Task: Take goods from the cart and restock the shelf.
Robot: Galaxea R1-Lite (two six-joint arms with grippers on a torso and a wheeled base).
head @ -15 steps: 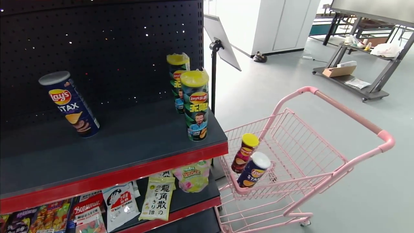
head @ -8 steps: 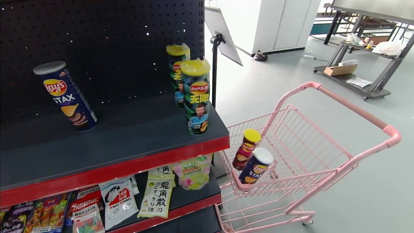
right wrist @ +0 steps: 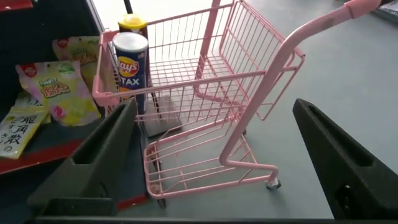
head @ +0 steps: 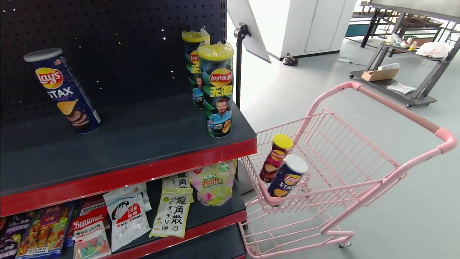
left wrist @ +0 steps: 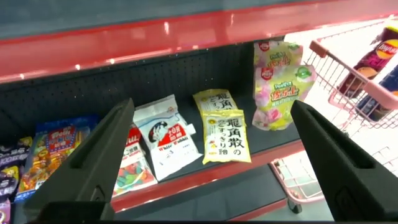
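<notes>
Grey floor (head: 323,90); pink wire cart (head: 393,109): navy white-lidded can (head: 287,176), maroon yellow-lidded can (head: 275,158).

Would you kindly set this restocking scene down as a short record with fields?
Top shelf: grey-lidded blue can at left; two green cans at right, one behind the other
Lower shelf: snack bags
Cart: pink cart off the shelves' right end
In cart: white-lidded blue can, yellow-lidded maroon can, together in the corner nearest the shelves
Left gripper: fingers open, facing the lower shelf
Right gripper: fingers open, facing the cart
</notes>
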